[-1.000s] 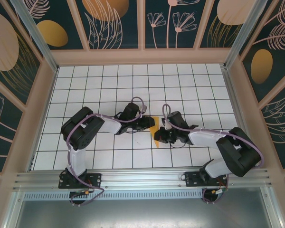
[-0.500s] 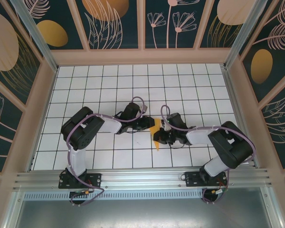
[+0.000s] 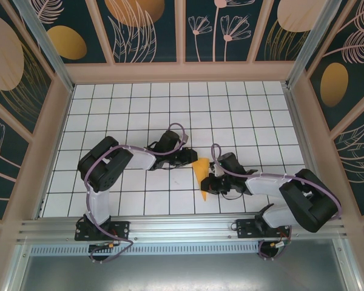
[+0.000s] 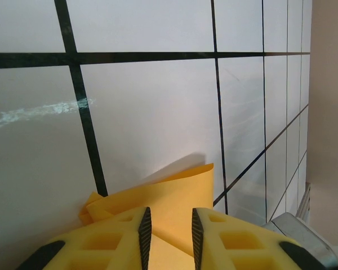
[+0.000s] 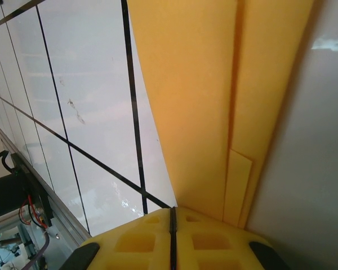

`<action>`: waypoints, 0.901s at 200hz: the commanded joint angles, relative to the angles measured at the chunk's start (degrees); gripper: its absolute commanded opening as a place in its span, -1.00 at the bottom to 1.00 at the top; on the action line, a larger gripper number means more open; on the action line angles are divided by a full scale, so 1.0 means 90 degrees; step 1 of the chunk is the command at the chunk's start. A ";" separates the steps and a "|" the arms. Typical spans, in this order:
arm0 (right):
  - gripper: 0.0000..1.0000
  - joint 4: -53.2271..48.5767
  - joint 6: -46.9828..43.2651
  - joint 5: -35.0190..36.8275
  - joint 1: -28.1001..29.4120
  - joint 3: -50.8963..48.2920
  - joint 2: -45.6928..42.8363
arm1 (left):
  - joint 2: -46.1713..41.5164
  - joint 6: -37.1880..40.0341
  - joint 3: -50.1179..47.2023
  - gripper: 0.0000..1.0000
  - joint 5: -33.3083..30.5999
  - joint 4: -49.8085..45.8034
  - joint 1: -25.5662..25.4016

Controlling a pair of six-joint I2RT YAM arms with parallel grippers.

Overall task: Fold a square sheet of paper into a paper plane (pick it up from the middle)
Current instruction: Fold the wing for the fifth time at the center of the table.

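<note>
From the top camera, the sheet of paper point(image 3: 201, 173) is a small orange wedge. Its 11 o'clock end meets the left gripper point(image 3: 191, 159) and its 4 o'clock edge meets the right gripper point(image 3: 213, 182), both too small and dark for me to tell contact. On my left wrist camera, the paper's near part lies under two yellow fingers point(image 4: 110, 242) and is cut off at 6 o'clock. On my right wrist camera, it runs out of frame at 12 o'clock and vanishes behind pressed-together fingers point(image 5: 208, 242) at 6 o'clock, so I cannot tell any pinch.
</note>
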 commanded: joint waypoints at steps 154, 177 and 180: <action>-0.85 0.0119 -0.0889 0.0190 -0.0029 0.1318 0.1548 | -0.0950 -0.0151 -0.0342 -0.26 0.0114 -0.0205 -0.0028; -0.85 0.0116 -0.0885 0.0238 -0.0036 0.1330 0.1542 | -0.0732 -0.0152 -0.0197 -0.24 0.0280 -0.0182 -0.0065; -0.84 0.0123 -0.0881 0.0233 -0.0042 0.1329 0.1537 | -0.0691 -0.0145 -0.0172 -0.24 0.0318 -0.0180 -0.0064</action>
